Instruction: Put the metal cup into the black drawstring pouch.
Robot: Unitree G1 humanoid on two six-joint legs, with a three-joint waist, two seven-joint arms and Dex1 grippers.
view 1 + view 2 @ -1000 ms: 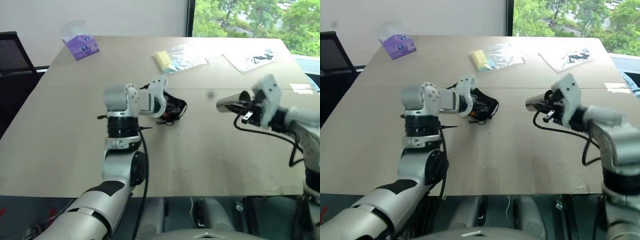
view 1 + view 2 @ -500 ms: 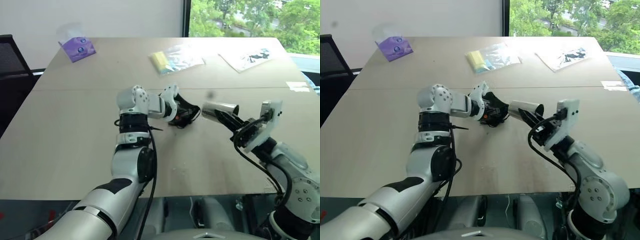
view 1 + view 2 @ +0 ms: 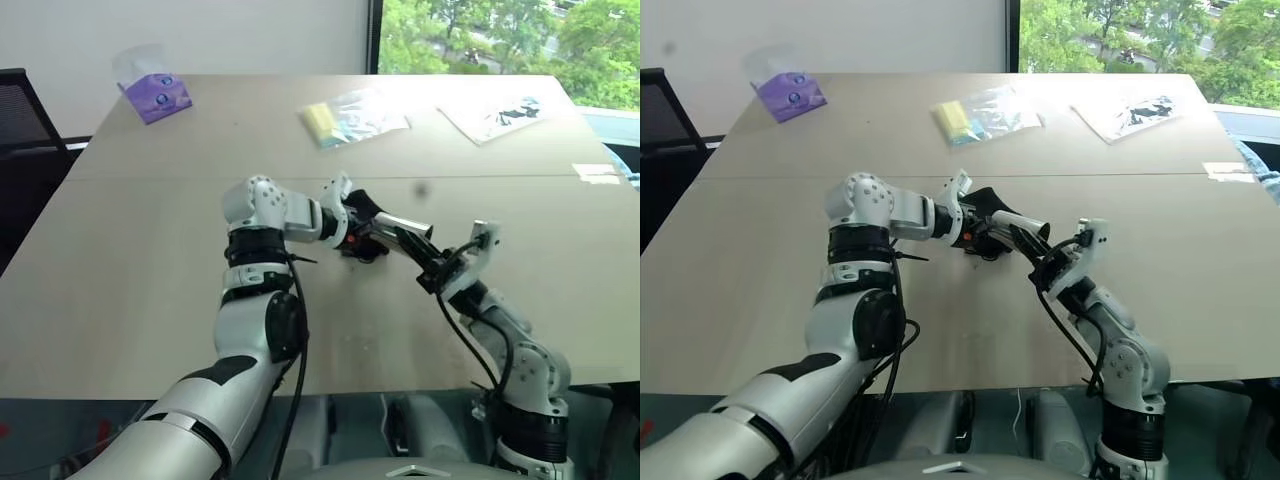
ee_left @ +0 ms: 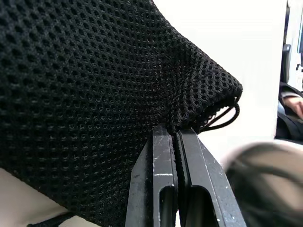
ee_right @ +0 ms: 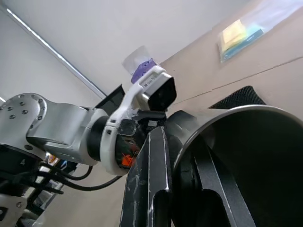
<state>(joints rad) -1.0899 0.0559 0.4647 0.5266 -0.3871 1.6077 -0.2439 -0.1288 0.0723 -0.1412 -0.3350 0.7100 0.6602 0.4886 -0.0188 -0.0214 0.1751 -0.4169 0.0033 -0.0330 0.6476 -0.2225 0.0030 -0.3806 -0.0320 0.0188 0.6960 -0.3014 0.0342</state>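
Here, near the middle of the desk [image 3: 120, 260], the left gripper [image 4: 176, 142] pinches the black drawstring pouch [image 3: 362, 215] by its rim while the right gripper [image 3: 418, 258], clamped on the metal cup [image 3: 405, 228], noses it toward the mouth, where a slack opening could snag the base.

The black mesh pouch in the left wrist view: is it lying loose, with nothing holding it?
No, the left gripper's two black fingers are pinched shut on the black mesh pouch's edge.

pouch [image 3: 362, 212] mid-table, left of cup [image 3: 400, 228] | tissue pack [image 3: 155, 95] far left on table [image 3: 130, 260]
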